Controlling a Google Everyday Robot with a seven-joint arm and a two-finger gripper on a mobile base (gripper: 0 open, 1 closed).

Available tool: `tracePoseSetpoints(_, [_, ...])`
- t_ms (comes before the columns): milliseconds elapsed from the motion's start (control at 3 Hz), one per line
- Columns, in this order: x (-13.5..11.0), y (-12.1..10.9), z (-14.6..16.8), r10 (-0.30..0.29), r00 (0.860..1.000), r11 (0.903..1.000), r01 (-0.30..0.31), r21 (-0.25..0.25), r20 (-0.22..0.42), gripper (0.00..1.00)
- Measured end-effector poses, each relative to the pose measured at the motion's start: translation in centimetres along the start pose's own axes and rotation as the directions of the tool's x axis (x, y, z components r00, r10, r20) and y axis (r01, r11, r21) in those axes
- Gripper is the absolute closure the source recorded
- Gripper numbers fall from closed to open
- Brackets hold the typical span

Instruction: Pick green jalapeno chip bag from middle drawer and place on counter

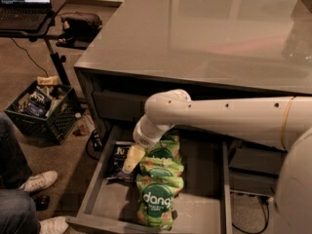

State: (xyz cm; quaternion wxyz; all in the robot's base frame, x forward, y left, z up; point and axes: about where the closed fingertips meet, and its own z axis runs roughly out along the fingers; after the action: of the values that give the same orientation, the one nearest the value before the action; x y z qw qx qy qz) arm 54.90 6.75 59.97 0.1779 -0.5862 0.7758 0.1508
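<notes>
The middle drawer (204, 179) is pulled open below the counter (195, 33), a grey glossy top. The dark jalapeno chip bag (115, 161) lies flat at the drawer's left side. Several bright green "dang" bags (158, 194) lie in a row down the drawer's middle. My white arm reaches in from the right. My gripper (132, 159) points down into the drawer, its pale tip over the right edge of the dark bag, between it and the green bags. I cannot see whether it touches the bag.
A black crate (41, 108) full of items stands on the carpet at left. A laptop stand (53, 57) is behind it. A person's leg and white shoes (34, 182) are at the lower left. Cables (251, 218) lie at the lower right.
</notes>
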Motion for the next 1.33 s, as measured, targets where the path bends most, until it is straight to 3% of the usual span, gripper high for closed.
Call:
tracePoseSetpoints(333, [0.1,-1.4,3.3,-0.016,0.999,0.9998,0.015,0.013,0.044,0.0])
tracePoseSetpoints(667, [-0.6,-1.8,6.3,-0.048,0.997,0.9984,0.05,-0.026,0.056,0.0])
tracePoseSetpoints(1333, [-1.2,-1.9,8.2,-0.074,0.994,0.997,0.075,-0.015,0.078,0.0])
